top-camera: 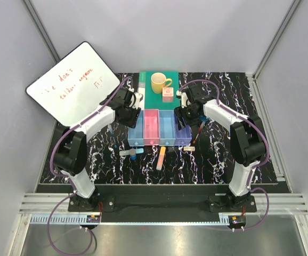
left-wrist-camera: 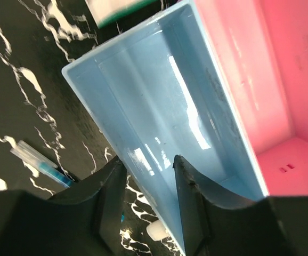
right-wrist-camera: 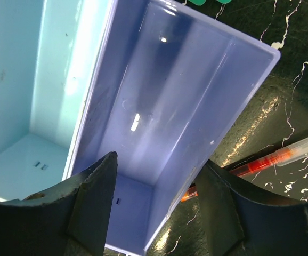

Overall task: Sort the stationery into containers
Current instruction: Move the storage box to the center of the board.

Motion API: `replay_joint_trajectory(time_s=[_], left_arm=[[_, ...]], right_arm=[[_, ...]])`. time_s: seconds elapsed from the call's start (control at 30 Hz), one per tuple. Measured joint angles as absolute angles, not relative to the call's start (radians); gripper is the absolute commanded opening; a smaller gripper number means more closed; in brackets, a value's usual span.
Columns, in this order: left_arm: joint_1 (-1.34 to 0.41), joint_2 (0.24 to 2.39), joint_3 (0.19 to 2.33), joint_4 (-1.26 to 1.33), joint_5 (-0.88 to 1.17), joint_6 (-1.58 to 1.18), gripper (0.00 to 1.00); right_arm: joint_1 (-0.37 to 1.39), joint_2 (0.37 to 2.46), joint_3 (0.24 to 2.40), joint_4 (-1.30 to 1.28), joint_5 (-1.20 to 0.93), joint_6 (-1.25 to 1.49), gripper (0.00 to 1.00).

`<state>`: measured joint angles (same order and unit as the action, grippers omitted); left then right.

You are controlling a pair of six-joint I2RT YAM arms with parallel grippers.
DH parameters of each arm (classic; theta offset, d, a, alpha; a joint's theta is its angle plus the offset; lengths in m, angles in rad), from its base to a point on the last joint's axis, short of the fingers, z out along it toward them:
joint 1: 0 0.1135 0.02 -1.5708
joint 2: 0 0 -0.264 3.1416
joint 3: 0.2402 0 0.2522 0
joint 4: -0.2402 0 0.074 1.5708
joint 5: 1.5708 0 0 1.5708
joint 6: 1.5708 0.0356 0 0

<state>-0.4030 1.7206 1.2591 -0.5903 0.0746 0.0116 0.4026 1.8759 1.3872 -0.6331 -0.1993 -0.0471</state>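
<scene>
Left claw: fingers parted to a moderate gap, nothing between them. Directly below it lies the first light blue bin. The floor I can see is bare, though the end under the fingers is hidden. A blue pen lies on the surface just outside that bin's wall, on this claw's outer side. The pink bin, next along on the claw's inner side, shows nothing inside.

Between the two claws and nearer the arm bases, past the near edge of the bin row, these items lie loose on the surface: grey marker, blue bottle, orange-yellow bar, white eraser.

Second light blue bin, on the inner side of the right claw: visible floor bare. That claw's fingers are spread wide and empty, poised over the purple bin, which also looks empty. A red pen lies on the surface just outside that bin, on this claw's outer side.

Assessment: I see no item in any bin, and every piece I can find is unsorted. I judge the task barely begun, with all picks outstanding.
</scene>
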Motion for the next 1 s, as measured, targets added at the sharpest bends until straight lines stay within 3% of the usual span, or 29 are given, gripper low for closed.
replay_joint_trajectory(time_s=[1.0], left_arm=[[-0.403, 1.803, 1.299, -0.564, 0.045, 0.028, 0.48]], right_arm=[[0.403, 1.846, 1.387, -0.633, -0.199, -0.058, 0.72]])
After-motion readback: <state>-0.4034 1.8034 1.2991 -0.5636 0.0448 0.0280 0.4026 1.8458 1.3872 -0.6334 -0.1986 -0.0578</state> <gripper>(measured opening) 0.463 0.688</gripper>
